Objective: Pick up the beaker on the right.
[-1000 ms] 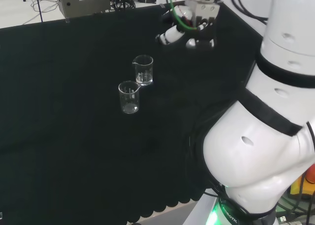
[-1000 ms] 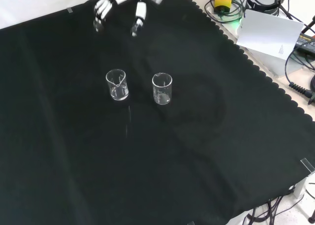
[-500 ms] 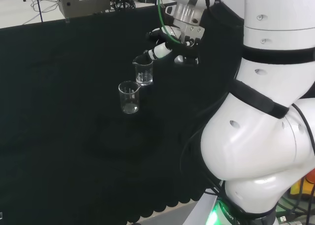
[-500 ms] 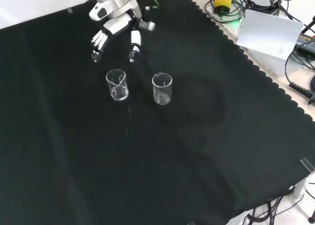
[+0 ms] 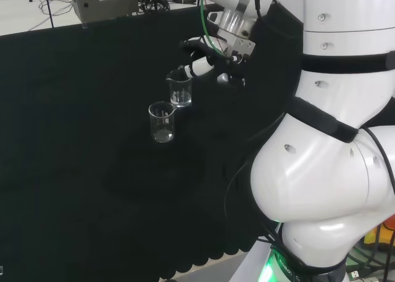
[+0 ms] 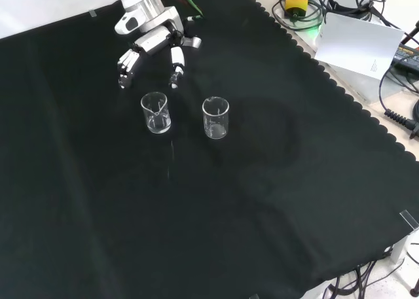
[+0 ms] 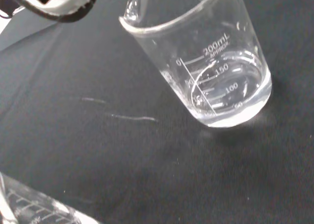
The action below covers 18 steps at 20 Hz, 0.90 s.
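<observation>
Lighting: even, bright overhead light on matte black cloth (image 6: 262,181).
We note glints on the beaker (image 7: 206,62) glass, a blurred hand (image 7: 49,1) edge, faint shadows.

Head: behind arm. Front: opposite, downward. Wrist: close. All share cloth (image 6: 262,201).
</observation>
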Each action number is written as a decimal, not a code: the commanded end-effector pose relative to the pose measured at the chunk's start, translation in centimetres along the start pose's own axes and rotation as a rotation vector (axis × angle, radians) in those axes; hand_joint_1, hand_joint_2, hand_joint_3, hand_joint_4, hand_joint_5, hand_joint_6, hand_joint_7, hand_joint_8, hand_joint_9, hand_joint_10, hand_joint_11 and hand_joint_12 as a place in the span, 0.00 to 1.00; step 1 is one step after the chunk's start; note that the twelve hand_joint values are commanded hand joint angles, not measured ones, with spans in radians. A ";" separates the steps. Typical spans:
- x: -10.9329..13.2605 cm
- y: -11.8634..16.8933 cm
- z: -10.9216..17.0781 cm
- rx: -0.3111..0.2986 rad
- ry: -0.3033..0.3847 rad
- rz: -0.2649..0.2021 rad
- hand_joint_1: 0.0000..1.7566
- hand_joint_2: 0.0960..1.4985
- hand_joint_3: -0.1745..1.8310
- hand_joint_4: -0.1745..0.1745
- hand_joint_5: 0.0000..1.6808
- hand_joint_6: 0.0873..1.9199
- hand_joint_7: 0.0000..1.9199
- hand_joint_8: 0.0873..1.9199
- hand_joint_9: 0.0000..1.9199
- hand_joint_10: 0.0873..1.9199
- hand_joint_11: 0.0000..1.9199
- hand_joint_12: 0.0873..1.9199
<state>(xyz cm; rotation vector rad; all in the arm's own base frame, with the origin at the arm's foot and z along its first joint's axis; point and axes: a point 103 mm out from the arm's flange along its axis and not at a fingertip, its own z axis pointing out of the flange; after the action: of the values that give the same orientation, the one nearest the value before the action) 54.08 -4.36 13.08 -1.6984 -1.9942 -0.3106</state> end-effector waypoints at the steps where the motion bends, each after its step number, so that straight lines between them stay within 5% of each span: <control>1: -1.2 0.4 1.3 0.028 0.052 -0.052 0.46 0.34 0.34 0.41 0.20 0.00 0.10 0.31 0.21 0.30 0.05 0.71; 10: -2.0 0.6 2.6 -0.034 0.132 -0.094 0.50 0.31 0.35 0.43 0.23 0.00 0.12 0.32 0.21 0.30 0.04 0.72; 18: -2.3 1.2 4.2 -0.021 0.140 -0.096 0.51 0.31 0.36 0.44 0.25 0.00 0.13 0.32 0.21 0.30 0.04 0.72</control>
<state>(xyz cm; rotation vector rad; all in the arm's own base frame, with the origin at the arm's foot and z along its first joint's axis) 54.22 -4.46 8.71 -1.5533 -1.9783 -0.4766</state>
